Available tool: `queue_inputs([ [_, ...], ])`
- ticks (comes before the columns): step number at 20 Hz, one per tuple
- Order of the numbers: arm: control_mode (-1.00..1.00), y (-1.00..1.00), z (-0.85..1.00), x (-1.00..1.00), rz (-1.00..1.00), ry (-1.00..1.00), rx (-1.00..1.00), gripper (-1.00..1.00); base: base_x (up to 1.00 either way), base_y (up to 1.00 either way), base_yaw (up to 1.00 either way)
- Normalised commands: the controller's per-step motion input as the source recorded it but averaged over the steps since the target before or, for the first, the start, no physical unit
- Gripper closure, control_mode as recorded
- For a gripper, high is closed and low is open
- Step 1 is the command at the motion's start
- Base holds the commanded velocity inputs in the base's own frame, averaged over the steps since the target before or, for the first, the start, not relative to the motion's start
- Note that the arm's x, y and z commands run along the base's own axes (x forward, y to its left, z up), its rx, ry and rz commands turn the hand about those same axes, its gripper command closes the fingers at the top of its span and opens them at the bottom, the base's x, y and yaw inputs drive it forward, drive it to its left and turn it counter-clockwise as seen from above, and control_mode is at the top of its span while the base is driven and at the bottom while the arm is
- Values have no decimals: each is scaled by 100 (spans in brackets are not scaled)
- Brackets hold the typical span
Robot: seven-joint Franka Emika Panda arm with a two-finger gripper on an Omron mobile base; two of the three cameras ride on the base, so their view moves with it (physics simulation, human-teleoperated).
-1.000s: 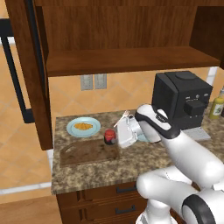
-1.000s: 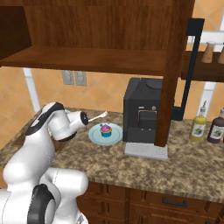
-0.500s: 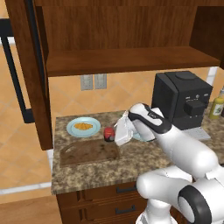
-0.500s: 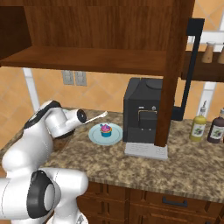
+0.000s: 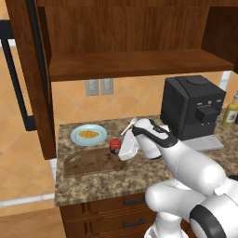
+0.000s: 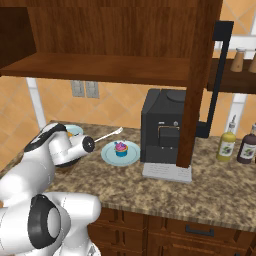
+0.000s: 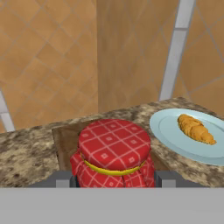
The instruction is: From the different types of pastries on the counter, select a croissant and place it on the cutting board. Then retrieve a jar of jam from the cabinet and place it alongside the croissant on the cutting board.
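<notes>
Jam jar (image 7: 114, 153): clamped between the sides of the gripper (image 7: 114, 177), carried just above the cutting board's (image 5: 88, 161) near end; croissant (image 7: 195, 128) on plate (image 7: 175, 135) beyond.

Lower half of the jam jar (image 7: 113, 155), cut off

red checked jar of jam (image 7: 114, 153)
</notes>
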Motion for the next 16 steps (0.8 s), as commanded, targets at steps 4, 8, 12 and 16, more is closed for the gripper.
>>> queue_inputs([
  [4, -100, -2, -6, -1, -1, -3, 0, 100, 0, 0, 0],
  [8, -100, -23, 0, 0, 1, 0, 0, 100, 0, 0, 0],
  [12, -100, -31, 0, 0, 6, 0, 0, 100, 0, 0, 0],
  [16, -100, -15, 0, -26, 12, 1, 0, 100, 0, 0, 0],
])
